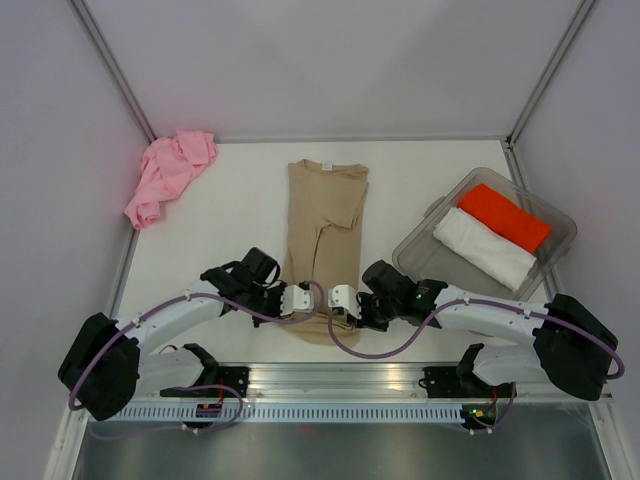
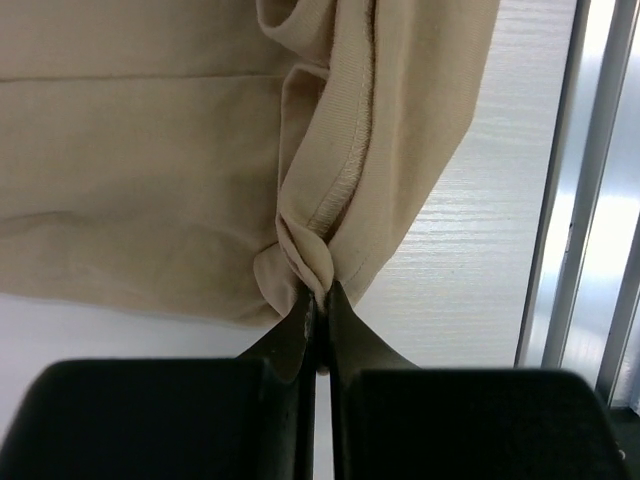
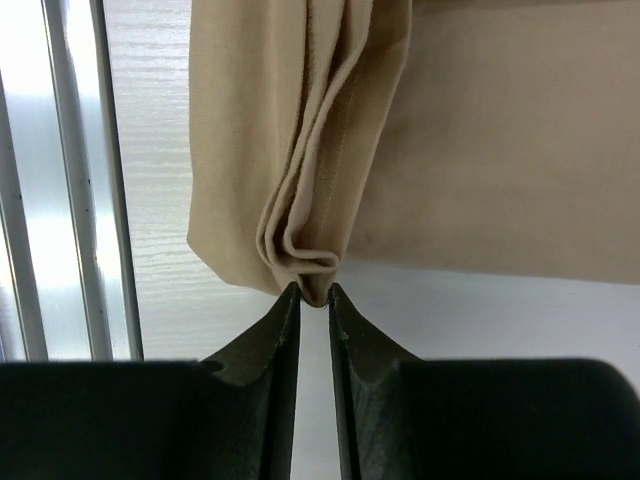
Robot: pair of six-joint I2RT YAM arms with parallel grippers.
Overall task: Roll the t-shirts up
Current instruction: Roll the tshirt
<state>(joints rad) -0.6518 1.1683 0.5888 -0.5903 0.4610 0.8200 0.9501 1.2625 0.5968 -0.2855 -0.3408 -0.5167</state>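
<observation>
The tan t-shirt (image 1: 325, 215) lies flat and folded into a long strip in the middle of the table, collar at the far end. Its near hem is bunched between both grippers. My left gripper (image 1: 308, 302) is shut on a pinched fold of the tan cloth (image 2: 150, 150), its fingertips (image 2: 318, 295) closed tight. My right gripper (image 1: 332, 302) stands slightly open; a folded lip of the tan cloth (image 3: 500, 150) rests just at its parted tips (image 3: 314, 292). The pink t-shirt (image 1: 168, 175) lies crumpled at the far left corner.
A clear plastic bin (image 1: 480, 175) stands at the right, holding a folded red cloth (image 1: 510, 217) and a folded white cloth (image 1: 485, 248). A metal rail (image 1: 330, 385) runs along the near table edge, close behind both grippers. White walls enclose the table.
</observation>
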